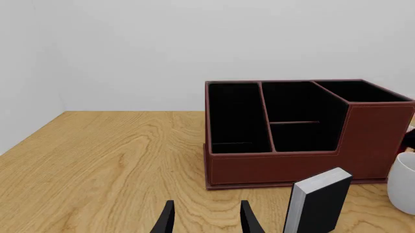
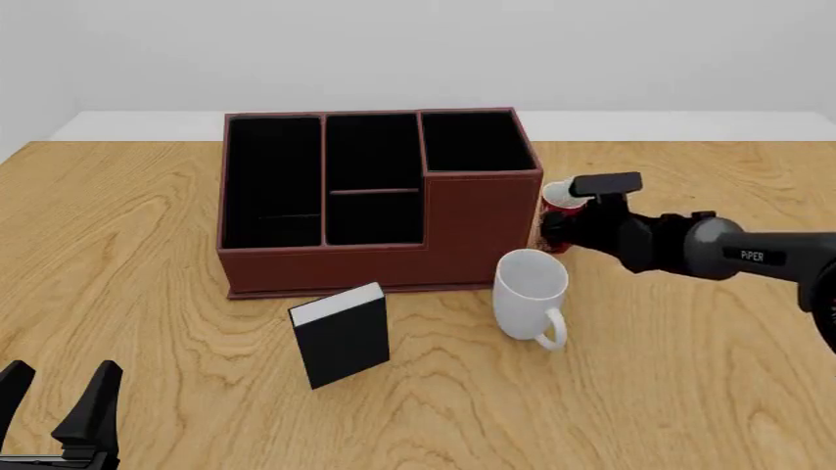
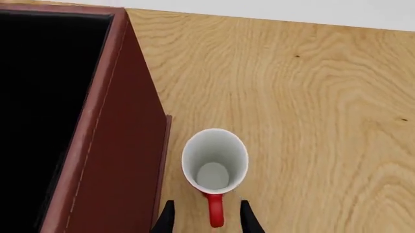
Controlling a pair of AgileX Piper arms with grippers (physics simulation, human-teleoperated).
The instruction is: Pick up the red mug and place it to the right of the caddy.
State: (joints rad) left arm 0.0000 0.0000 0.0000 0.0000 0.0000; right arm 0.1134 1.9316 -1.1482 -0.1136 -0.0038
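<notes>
The red mug (image 2: 562, 199) stands upright on the table just right of the caddy (image 2: 477, 220), its white inside showing in the right wrist view (image 3: 215, 162). My right gripper (image 3: 207, 218) hovers over it, open, with one finger on each side of the red handle and a gap to both. In the front view the right gripper (image 2: 555, 230) partly hides the mug. The caddy's side wall (image 3: 123, 160) is close beside the mug. My left gripper (image 2: 59, 392) is open and empty near the table's front left; it also shows in the left wrist view (image 1: 206, 218), facing the caddy (image 1: 370, 141).
A larger white mug (image 2: 530, 289) stands in front of the caddy's right corner, close to the red mug. A small black book (image 2: 343, 338) with a white edge stands upright in front of the caddy. Both show in the left wrist view, mug (image 1: 405, 182) and book (image 1: 318, 201).
</notes>
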